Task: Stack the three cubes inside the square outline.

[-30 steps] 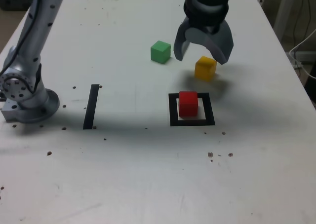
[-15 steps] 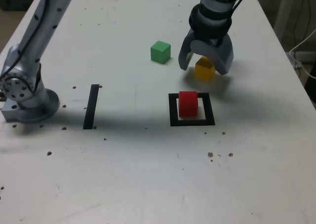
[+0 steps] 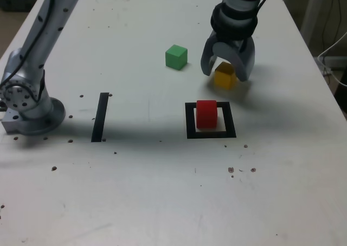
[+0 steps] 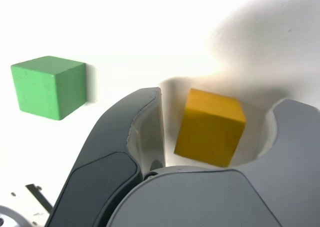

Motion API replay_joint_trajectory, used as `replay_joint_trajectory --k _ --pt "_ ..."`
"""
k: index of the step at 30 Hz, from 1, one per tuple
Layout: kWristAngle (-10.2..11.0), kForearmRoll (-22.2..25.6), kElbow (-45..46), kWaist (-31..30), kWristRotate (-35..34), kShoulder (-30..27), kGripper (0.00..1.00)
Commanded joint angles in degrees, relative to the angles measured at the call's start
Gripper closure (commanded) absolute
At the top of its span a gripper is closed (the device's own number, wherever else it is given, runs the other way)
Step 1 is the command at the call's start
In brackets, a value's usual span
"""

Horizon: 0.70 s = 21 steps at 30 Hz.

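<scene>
The gripper (image 3: 226,72) straddles the yellow cube (image 3: 224,76), jaws partly open with gaps either side, gripping nothing. The red cube (image 3: 206,114) sits inside the square outline (image 3: 190,121); the green cube (image 3: 176,57) stands apart. No writing is visible anywhere.

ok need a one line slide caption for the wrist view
Gripper straddling the yellow cube, jaws not yet touching it, green cube off to the side.
</scene>
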Motion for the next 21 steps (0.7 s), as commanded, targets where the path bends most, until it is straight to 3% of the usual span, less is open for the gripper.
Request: replay_joint_trajectory --k 1,6,13,21 --pt "0.08 -1.25 0.47 0.12 -0.04 -0.72 0.49" --pt "-0.33 -2.15 0.88 0.12 -0.06 -1.05 0.55" --pt "-0.29 -1.86 1.33 0.12 0.14 -1.45 0.72" --pt "-0.21 -1.06 1.99 0.12 0.7 -2.28 0.79"
